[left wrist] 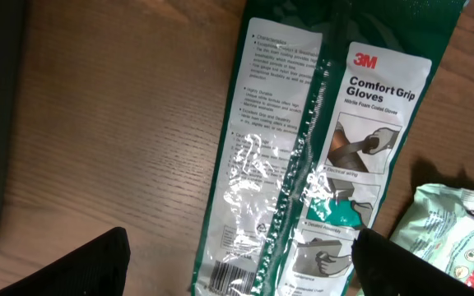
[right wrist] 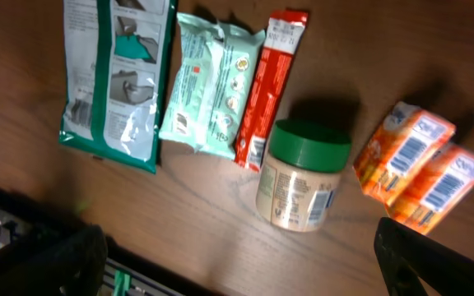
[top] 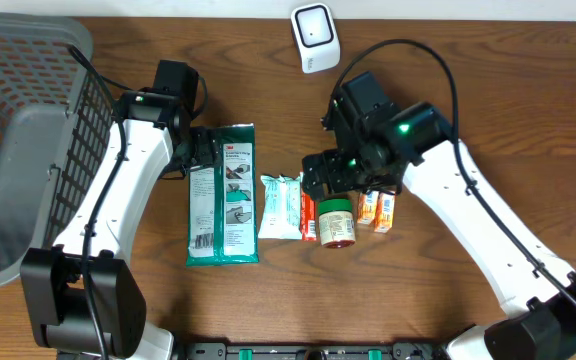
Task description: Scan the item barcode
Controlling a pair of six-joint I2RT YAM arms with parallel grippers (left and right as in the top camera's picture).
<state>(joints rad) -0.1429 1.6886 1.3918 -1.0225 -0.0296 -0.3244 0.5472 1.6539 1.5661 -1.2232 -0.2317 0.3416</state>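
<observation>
Your scan looks barely started: left jaws gape empty by the gloves, right jaws likewise by the jar, scanner well apart.

Wooden table: gloves pack, wipes, jar

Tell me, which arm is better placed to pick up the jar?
Right. The right gripper is open close to the jar, which sits central in its wrist view. The left gripper, also open, is over the gloves, with wipes and a red bar between.
</observation>
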